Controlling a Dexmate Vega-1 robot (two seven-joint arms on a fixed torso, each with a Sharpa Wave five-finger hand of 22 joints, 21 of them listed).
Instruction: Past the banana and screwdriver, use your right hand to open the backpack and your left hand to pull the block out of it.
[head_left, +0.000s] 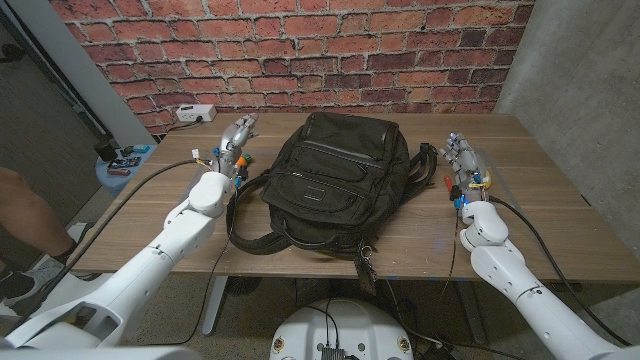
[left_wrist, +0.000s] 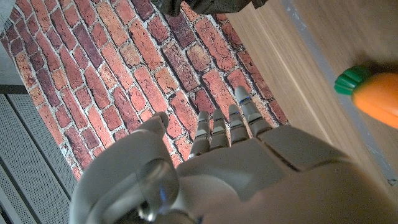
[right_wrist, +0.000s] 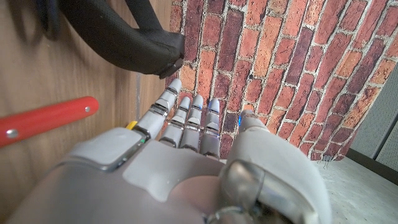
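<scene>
Both robot hands, left (head_left: 234, 140) and right (head_left: 463, 160), stand open flanking the backpack (head_left: 335, 180).

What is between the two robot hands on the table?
In the head view, the black backpack lies between the left robot hand and the right robot hand.

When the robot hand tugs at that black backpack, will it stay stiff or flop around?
The black backpack will probably flop: it lies slumped flat, fabric creased. Its loose straps sprawl across the table, so they may drag. It looks bulky, so it may slide rather than lift.
</scene>
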